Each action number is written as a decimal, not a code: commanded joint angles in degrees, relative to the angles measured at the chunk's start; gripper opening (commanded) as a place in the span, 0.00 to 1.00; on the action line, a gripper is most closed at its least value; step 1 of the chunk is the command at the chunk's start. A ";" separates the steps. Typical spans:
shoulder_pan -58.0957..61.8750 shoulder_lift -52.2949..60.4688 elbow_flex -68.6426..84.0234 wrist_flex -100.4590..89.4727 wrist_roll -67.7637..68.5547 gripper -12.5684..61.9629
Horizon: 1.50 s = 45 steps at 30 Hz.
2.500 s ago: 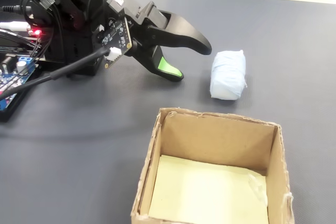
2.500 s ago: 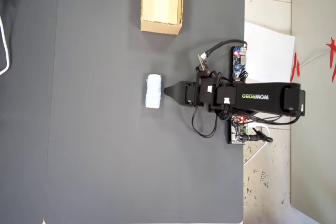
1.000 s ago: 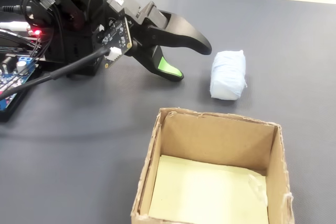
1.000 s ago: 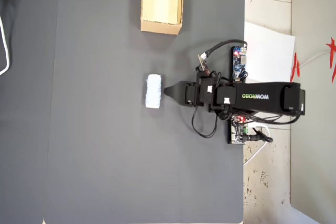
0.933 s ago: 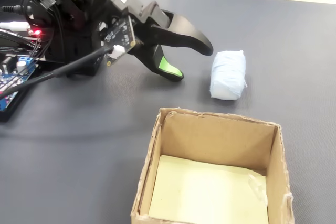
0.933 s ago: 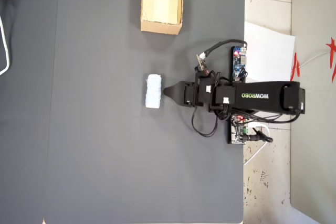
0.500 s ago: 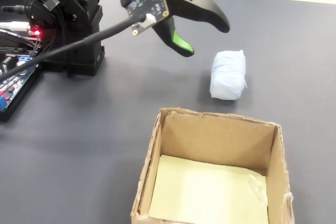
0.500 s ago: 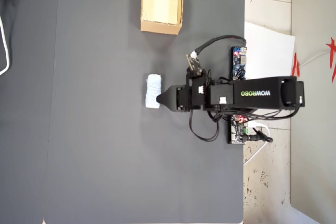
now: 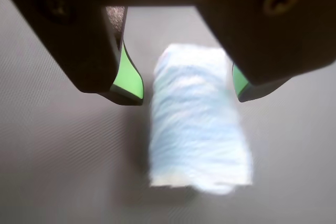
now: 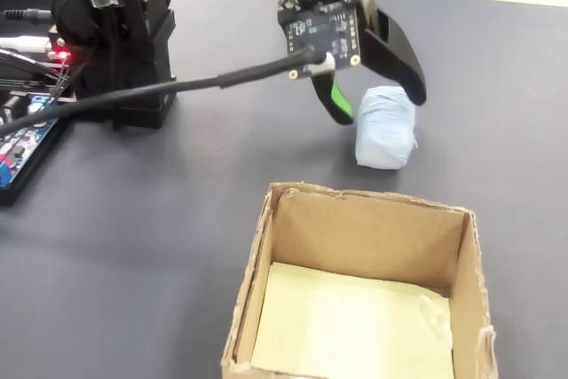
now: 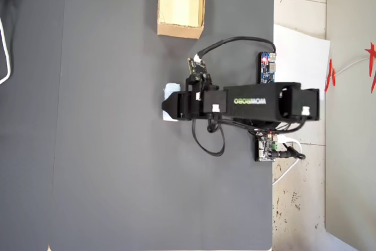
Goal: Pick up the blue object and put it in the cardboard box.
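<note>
The blue object (image 9: 197, 124) is a pale blue, fuzzy roll lying on the dark mat. In the wrist view my gripper (image 9: 187, 95) is open and straddles the roll's far end. The left green pad (image 9: 128, 77) stands a little off the roll, and the right pad (image 9: 239, 80) is right at its side. The fixed view shows the gripper (image 10: 377, 99) low over the roll (image 10: 386, 130), one finger on each side. From overhead the gripper (image 11: 167, 105) covers most of the roll (image 11: 171, 90). The cardboard box (image 10: 373, 241) stands open in front, with a yellowish floor.
The box (image 11: 180, 29) sits at the mat's top edge in the overhead view, apart from the roll. The arm's black base (image 10: 120, 33), a circuit board (image 10: 22, 144) and a black cable (image 10: 222, 79) lie to the left. A white paper sheet (image 11: 299, 57) lies off the mat.
</note>
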 commanded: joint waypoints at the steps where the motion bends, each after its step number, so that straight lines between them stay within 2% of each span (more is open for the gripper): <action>1: 0.26 -1.41 -4.57 -1.49 0.97 0.62; 6: 0.53 -5.89 -3.60 -3.43 1.05 0.57; 14: 0.00 -5.10 3.16 -16.61 1.05 0.36; 27: 2.11 6.94 8.79 -37.00 0.26 0.36; 37: 12.57 16.79 8.96 -44.56 -1.67 0.36; 44: 22.32 17.23 4.39 -46.76 -5.71 0.36; 45: 26.54 16.87 2.20 -46.76 -7.56 0.36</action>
